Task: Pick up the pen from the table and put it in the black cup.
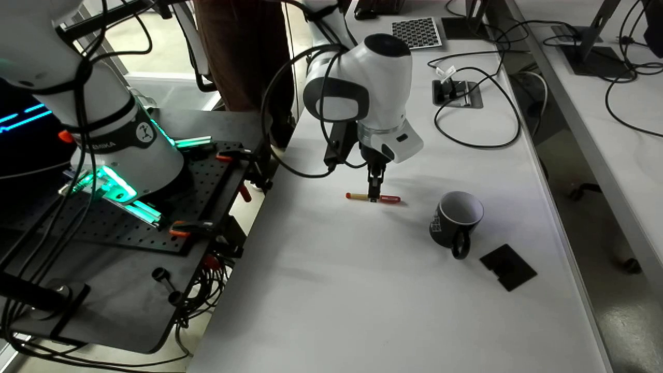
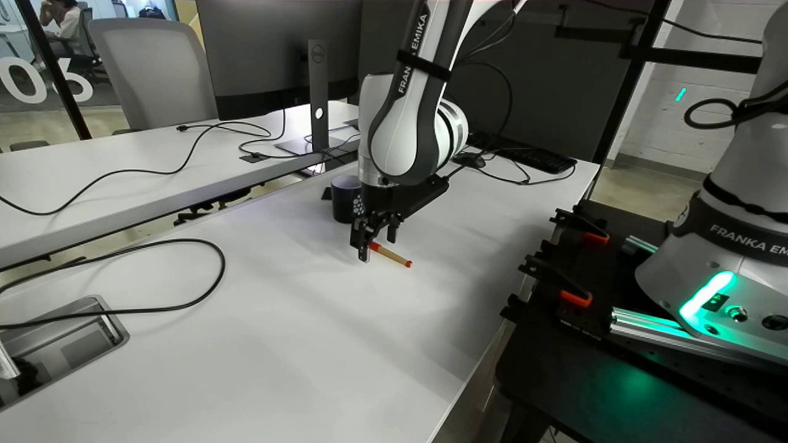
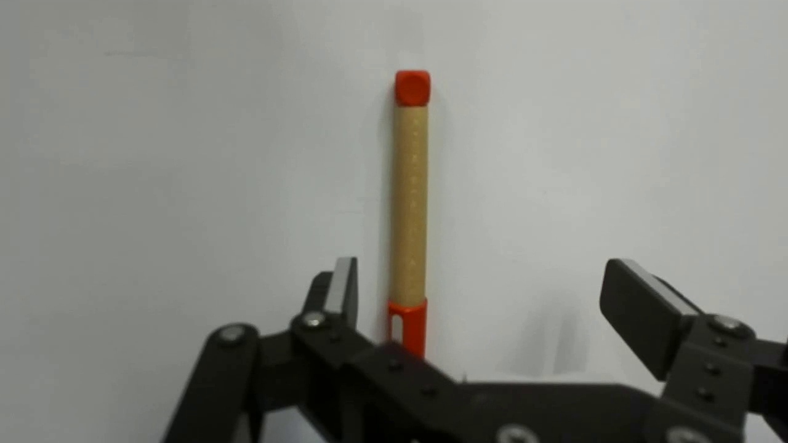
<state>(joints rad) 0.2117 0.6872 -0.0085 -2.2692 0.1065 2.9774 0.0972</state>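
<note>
The pen (image 1: 389, 199) lies flat on the white table, with a tan shaft and red ends. It also shows in an exterior view (image 2: 392, 255) and runs upright in the wrist view (image 3: 410, 203). My gripper (image 3: 483, 295) is open and points down over the pen. The pen lies between the fingers, nearer the left finger, with space on both sides. Its lower red end is partly hidden by the gripper. The gripper (image 1: 374, 197) is low over the pen's middle in an exterior view. The black cup (image 1: 448, 225) stands upright beside the pen, also in an exterior view (image 2: 343, 200).
A flat black square piece (image 1: 510, 267) lies near the cup. A looped black cable (image 1: 487, 146) and a socket box (image 1: 458, 95) are on the same table. A keyboard (image 1: 417, 33) lies at its far end. The robot base stands on a black side table (image 1: 129, 290).
</note>
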